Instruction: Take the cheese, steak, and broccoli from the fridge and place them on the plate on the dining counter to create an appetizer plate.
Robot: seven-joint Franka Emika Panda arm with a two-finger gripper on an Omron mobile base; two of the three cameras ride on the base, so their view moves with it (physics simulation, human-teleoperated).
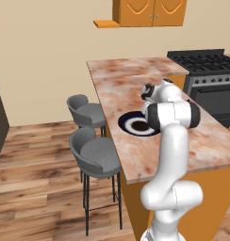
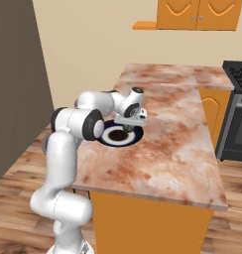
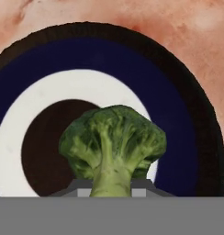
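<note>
While hanging over the plate [image 2: 109, 139] at centre-left of the right base view, the pincer [image 2: 128, 128] is clamping the broccoli [image 3: 113, 142] by its stem. Floret is showing low-centre in the hand view, above the plate's white ring. Plate is sitting on the reddish worktop [image 2: 172, 134]; two grey stools [image 1: 95, 155] are standing at left.

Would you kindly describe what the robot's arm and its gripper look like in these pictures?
The arm is made of glossy white, rounded tubular segments joined by dark grey-black bands at the joints, with bulbous elbows. A white wrist with a small dark round cap carries the pale grey, boxy gripper. In the hand view its finger tips appear as short grey blocks. No cables are visible.
</note>
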